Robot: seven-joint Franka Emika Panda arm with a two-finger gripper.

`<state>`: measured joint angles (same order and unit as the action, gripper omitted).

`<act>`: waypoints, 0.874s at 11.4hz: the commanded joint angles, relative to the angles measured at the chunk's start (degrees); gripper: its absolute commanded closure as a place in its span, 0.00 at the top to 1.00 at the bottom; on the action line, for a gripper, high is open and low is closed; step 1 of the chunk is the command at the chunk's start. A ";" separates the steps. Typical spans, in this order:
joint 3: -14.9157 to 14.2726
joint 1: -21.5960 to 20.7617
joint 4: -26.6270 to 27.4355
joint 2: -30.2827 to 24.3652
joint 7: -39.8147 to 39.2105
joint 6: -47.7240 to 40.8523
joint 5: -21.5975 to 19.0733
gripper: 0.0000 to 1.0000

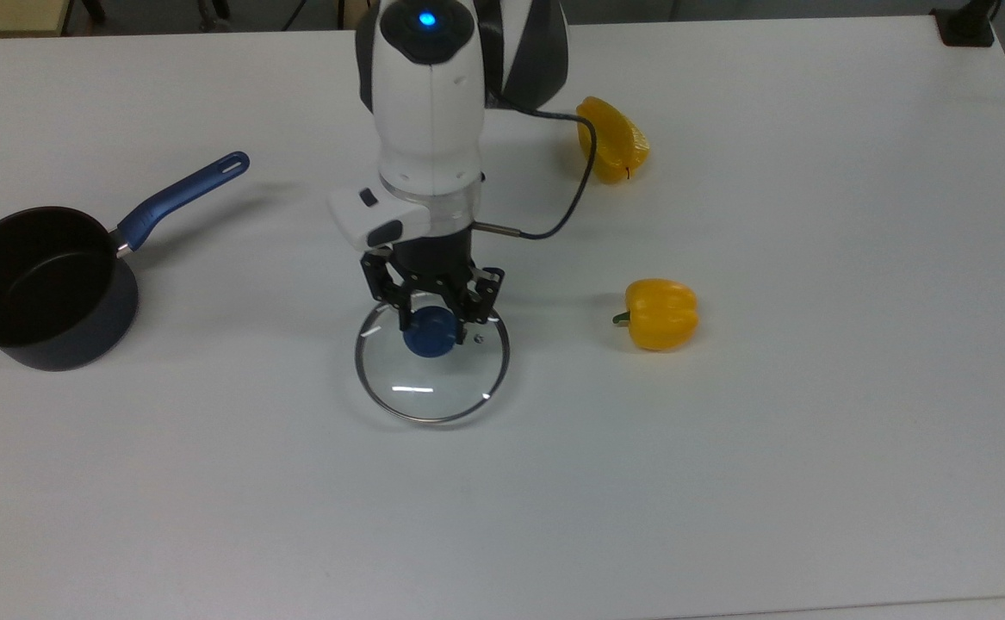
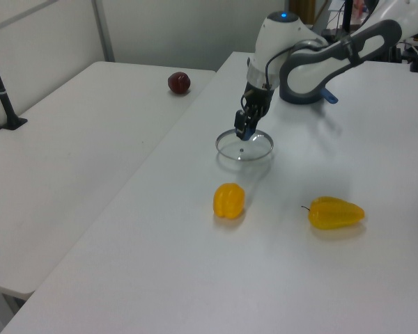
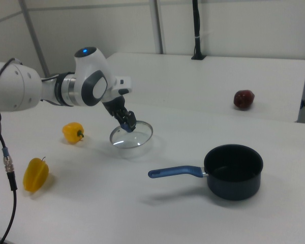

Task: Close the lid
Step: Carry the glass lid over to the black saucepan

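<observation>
White table [image 1: 812, 482] carries one saucepan [image 1: 41, 288], two yellow peppers [image 1: 661, 313], and gripper [image 1: 430, 320] clamping one lid [image 1: 431, 370].

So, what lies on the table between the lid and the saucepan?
Nothing: in the top view the white table is bare between the lid and the saucepan.

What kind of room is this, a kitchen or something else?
Probably a robotics lab, not a kitchen: a robot arm's gripper holds a glass lid over a bare white table, with a saucepan and yellow peppers laid out like test props.
</observation>
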<state>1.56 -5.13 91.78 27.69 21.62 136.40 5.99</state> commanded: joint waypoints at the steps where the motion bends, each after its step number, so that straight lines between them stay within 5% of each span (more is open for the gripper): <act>1: -0.68 3.53 -4.12 -4.75 0.36 -10.94 1.57 0.38; 10: -0.51 24.72 -13.28 -2.21 -17.74 -14.85 -1.32 0.39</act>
<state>0.58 15.38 81.05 23.35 7.93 122.05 6.84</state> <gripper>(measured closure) 0.388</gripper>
